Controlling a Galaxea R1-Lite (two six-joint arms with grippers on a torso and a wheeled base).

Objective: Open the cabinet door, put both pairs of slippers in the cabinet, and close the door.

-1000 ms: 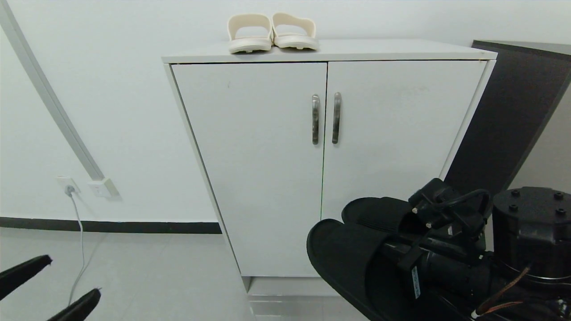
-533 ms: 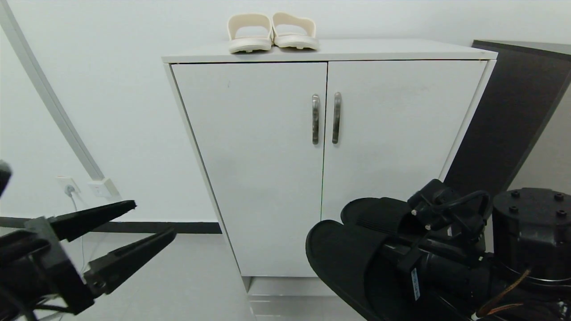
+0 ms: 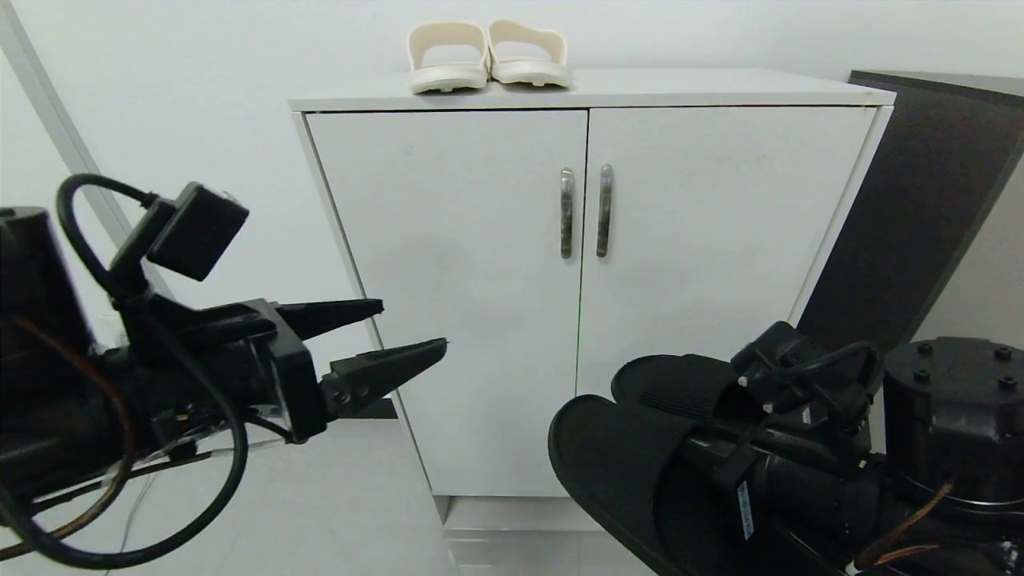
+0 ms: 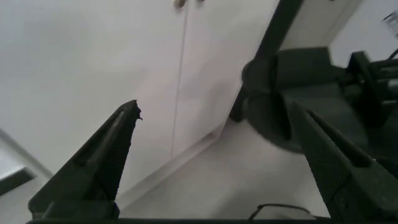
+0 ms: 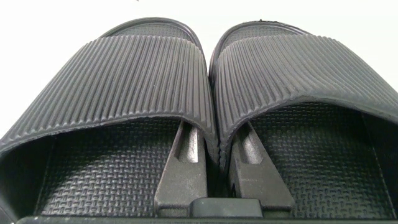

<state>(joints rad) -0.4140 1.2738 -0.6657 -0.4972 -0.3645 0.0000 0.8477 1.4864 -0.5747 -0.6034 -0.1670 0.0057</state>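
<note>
A white cabinet [image 3: 480, 280] stands against the wall with both doors shut, its two metal handles [image 3: 566, 213] side by side at the middle. On its top rests a cream pair of slippers [image 3: 488, 56]. Low in front of the right door hangs a black pair of slippers [image 3: 632, 448], also ribbed straps up close [image 5: 149, 81]. My right gripper [image 5: 214, 149] is shut on their two inner side walls, pressed together. My left gripper [image 3: 414, 324] is open and holds nothing, level with the left door's lower left part; between its fingers [image 4: 214, 112] the cabinet front shows.
A dark panel [image 3: 920, 200] leans beside the cabinet's right side. A grey conduit [image 3: 48, 104] runs slantwise down the wall on the left. Bare grey floor [image 3: 360, 496] lies before the cabinet's left half.
My left arm has risen from the lower left corner and swung right toward the cabinet's left door, still open. The right arm with the black slippers has stayed put.
</note>
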